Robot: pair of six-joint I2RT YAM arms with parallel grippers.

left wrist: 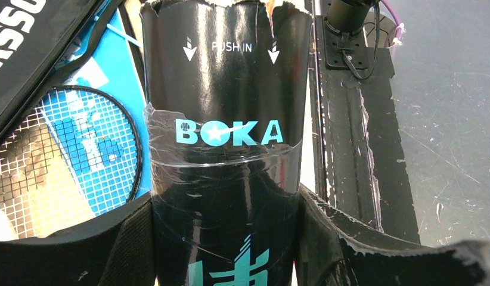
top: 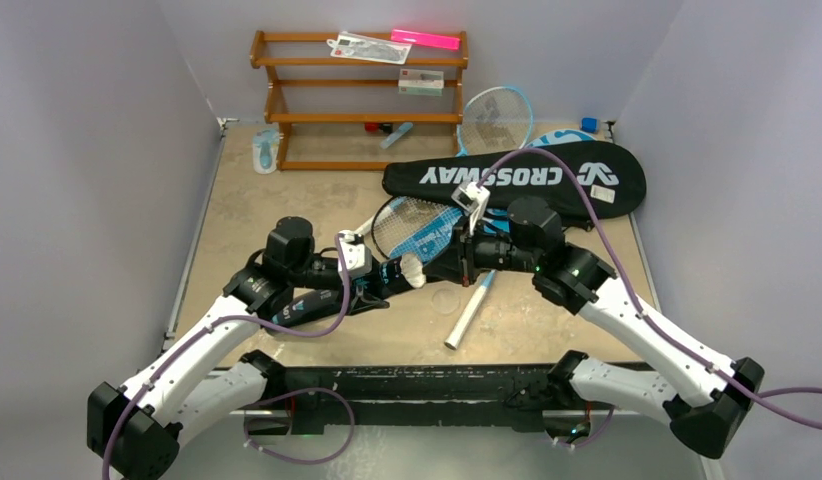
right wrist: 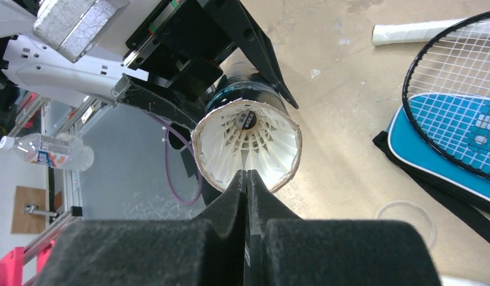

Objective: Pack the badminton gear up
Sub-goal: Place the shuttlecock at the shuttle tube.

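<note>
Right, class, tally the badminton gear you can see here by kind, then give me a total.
Rackets: 2, the black racket and the light-blue racket
Racket covers: 2, the black CROSSWAY cover and the blue cover
Tubes: 1, the black tube
Shuttlecocks in view: 1, the shuttlecock in the tube's mouth
Total: 6

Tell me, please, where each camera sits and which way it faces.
Top external: above and behind the arm bases, looking down at the tan table; both arms show.
Left wrist: on the left arm, looking along the long black cardboard tube in the left claw; its fingers show.
Right wrist: facing the tube's open mouth, white feather shuttlecock inside; shut right claw shows.
Shared: both wrist views show the tube and black-framed racket.
</note>
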